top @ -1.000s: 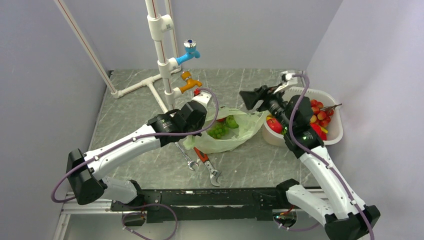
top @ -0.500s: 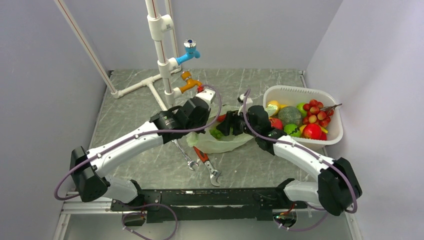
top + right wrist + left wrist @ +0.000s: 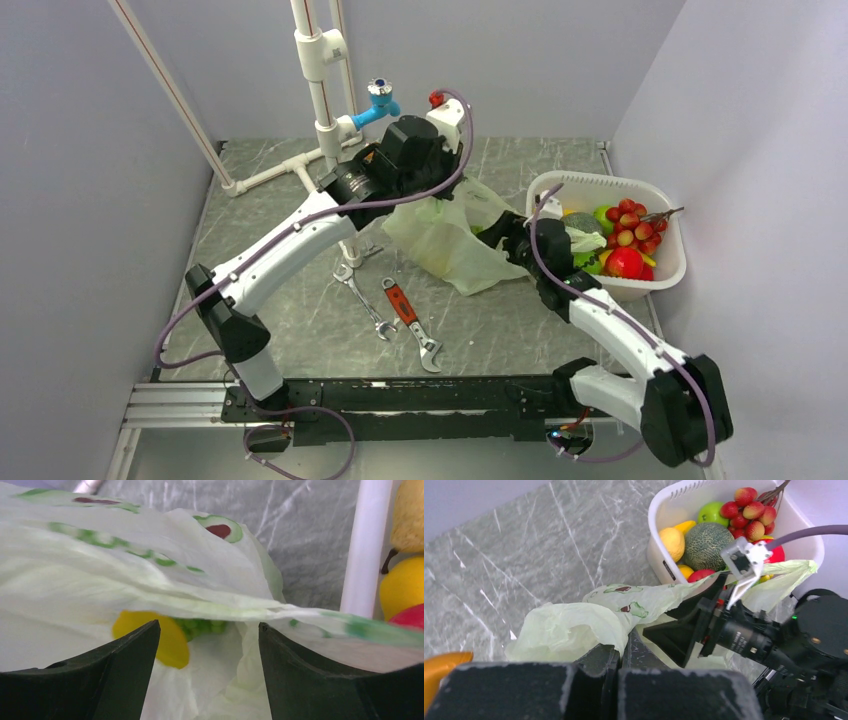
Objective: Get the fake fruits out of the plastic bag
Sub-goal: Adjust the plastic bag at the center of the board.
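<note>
The pale green plastic bag [image 3: 445, 235] hangs lifted off the table, held at its top by my left gripper [image 3: 432, 205]. In the left wrist view the jaws [image 3: 624, 647] are shut on a fold of the bag [image 3: 574, 627]. My right gripper [image 3: 505, 238] is open at the bag's mouth, its fingers reaching inside. In the right wrist view the open gripper [image 3: 207, 630] faces a yellow fruit [image 3: 167, 640] and a green bunch [image 3: 200, 626] inside the bag [image 3: 125, 580].
A white tub [image 3: 668, 275] with several fruits stands at the right, close beside the right arm. A wrench [image 3: 362, 305] and a red-handled spanner [image 3: 405, 310] lie on the table. A white pipe stand [image 3: 322, 120] with blue and orange taps rises behind the left arm.
My left gripper has lifted the bag up and back, off the table. My right gripper has moved down and further into the bag's mouth.
</note>
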Robot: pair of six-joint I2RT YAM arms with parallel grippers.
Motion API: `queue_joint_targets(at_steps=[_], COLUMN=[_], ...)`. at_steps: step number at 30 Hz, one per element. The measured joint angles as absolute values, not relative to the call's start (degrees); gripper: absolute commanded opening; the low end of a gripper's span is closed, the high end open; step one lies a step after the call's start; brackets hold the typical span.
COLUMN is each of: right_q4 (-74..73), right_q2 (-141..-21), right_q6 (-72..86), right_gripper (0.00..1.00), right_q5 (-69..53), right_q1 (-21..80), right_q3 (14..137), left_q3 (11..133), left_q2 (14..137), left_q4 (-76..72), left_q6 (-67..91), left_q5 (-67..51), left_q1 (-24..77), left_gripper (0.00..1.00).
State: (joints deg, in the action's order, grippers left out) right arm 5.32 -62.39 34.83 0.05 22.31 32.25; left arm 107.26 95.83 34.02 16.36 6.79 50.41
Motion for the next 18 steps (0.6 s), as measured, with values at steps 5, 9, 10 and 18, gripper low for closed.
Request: queue_joint_targets(at_steps=[5,9,10,18], right_q4=[5.6,7.3,7.8,10.9], right_q2=[-55.4,-55.6,-56.3,-63.4], right_q6=[32.7,30.6,30.2,31.6], right_gripper=[0.75,0.76,0.76,0.73], right_q5=[-0.6,-4.0,-5.3,-10.8], right_q1=[22.2,24.8,26.3,35.9], right_q3=[31.9,30.5,29.8,21.2], left_q3=[108.0,96.8,92.6,65.4], left_q2=[96.5,91.9,90.2,76.9], left_q4=[33.4,32.3,31.9,34.4], left_q6=[12.9,12.3,12.3,16.7], left_q5=[3.7,3.6,4.0,5.7], left_q1=[49.9,49.8,49.8,49.7], left_gripper=[0.0,0.0,0.0,0.0])
